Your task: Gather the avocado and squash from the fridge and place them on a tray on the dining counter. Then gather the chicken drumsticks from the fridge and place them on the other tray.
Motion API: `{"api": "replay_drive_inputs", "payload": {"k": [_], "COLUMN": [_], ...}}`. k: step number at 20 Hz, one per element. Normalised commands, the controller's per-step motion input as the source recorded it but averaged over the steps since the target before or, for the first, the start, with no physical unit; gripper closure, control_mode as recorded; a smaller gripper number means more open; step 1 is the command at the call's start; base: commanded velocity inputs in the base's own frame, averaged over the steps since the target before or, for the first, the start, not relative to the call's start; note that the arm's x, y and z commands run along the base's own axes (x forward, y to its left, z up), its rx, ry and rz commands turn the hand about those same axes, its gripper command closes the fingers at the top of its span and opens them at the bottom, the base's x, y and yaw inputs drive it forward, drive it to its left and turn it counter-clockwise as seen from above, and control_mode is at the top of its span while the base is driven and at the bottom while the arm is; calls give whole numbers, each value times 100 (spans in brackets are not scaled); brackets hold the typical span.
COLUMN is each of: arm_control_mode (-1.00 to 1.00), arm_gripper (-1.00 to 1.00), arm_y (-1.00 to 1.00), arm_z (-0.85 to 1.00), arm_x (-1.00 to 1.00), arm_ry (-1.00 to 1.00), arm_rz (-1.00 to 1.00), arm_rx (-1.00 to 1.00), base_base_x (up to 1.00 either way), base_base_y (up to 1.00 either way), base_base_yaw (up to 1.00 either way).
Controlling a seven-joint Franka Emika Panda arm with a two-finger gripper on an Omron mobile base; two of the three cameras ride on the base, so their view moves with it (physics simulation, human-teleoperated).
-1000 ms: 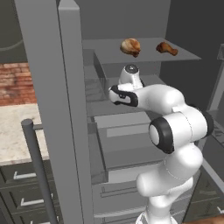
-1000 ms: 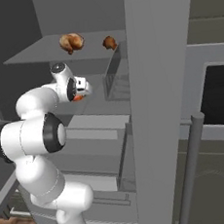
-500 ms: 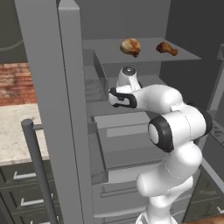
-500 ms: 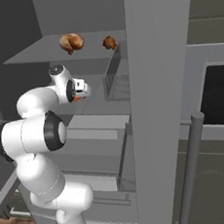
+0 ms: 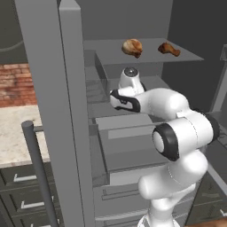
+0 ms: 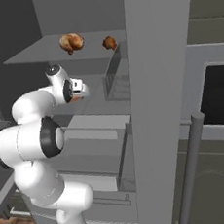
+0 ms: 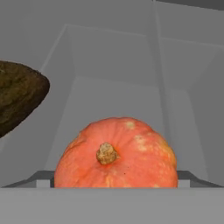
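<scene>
Grey fridge (image 5: 133, 142) interior; squash (image 7: 116, 154) ahead, avocado (image 7: 17, 100) leftward; jaws spread wide.

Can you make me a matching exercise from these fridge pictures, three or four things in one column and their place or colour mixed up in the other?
Things:
1. squash
2. avocado
3. chicken drumsticks
4. fridge door handle

Descriptions:
A. golden brown, on the upper fridge shelf
B. grey upright bar
C. orange-red, stem facing the hand camera, centred low in the hand view
D. dark olive-brown, at the left edge of the hand view

Pairs: 1-C, 2-D, 3-A, 4-B
</scene>
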Motion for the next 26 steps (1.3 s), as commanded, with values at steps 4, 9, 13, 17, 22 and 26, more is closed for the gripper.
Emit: {"api": "replay_drive_inputs", "payload": {"k": [4, 9, 13, 17, 22, 26], "arm_control_mode": [-100, -100, -100, -100, -100, -100], "arm_gripper": [100, 100, 100, 100, 100, 100], "arm_y": [-5, -27, -22, -12, -13, -7], "arm_z": [22, 56, 43, 31, 18, 7], "arm_x": [-84, -75, -72, -64, -78, -83], "arm_ry": [-6, -7, 0, 4, 3, 2], "arm_rz": [1, 6, 4, 2, 1, 0], "arm_rx": [0, 0, 0, 0, 0, 0], "base_base_x": [0, 0, 0, 0, 0, 0], "base_base_y": [0, 0, 0, 0, 0, 0], "base_base_yaw": [0, 0, 0, 0, 0, 0]}}
